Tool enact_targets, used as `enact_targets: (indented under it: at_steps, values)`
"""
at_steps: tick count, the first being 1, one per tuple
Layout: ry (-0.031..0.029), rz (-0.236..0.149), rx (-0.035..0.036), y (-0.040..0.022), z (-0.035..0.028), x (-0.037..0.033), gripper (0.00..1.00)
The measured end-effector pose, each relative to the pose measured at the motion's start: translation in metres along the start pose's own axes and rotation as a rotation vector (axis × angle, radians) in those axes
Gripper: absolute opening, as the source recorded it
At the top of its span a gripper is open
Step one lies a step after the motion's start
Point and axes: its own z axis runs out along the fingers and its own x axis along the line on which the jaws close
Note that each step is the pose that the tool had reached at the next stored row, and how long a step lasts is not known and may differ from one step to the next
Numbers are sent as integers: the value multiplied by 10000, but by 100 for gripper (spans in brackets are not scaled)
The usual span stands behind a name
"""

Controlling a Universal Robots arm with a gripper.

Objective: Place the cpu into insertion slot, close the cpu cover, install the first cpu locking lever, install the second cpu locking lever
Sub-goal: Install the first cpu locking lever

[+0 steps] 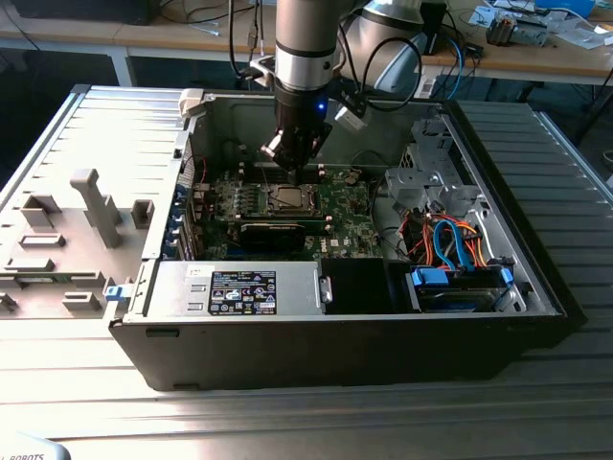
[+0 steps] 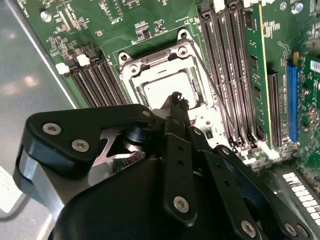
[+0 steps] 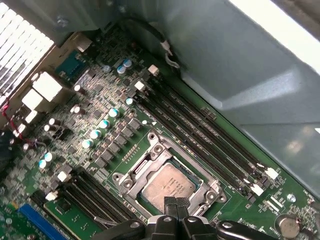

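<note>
My gripper (image 3: 170, 204) hangs just above cpu (image 3: 167, 187), fingertips pinched together, holding nothing. Cpu seated in insertion slot (image 1: 289, 199) at board centre, so chip step looks done. Cpu cover (image 3: 150, 167) lies flat around chip; levers hard to judge.

From here the black label (image 1: 243, 291) on the case's metal box carries print too small to read.

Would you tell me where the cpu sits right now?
The cpu lies in the insertion slot on the green board, between the memory slot rows, with the pincer directly over its edge in the first wrist view.
</note>
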Motion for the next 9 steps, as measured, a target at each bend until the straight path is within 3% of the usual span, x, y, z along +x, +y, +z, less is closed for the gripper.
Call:
enact_targets:
  at_steps: [2,9]
  values:
    - [3,454,-9,0,1,0,11]
    - [9,1378,-27,0,4,0,11]
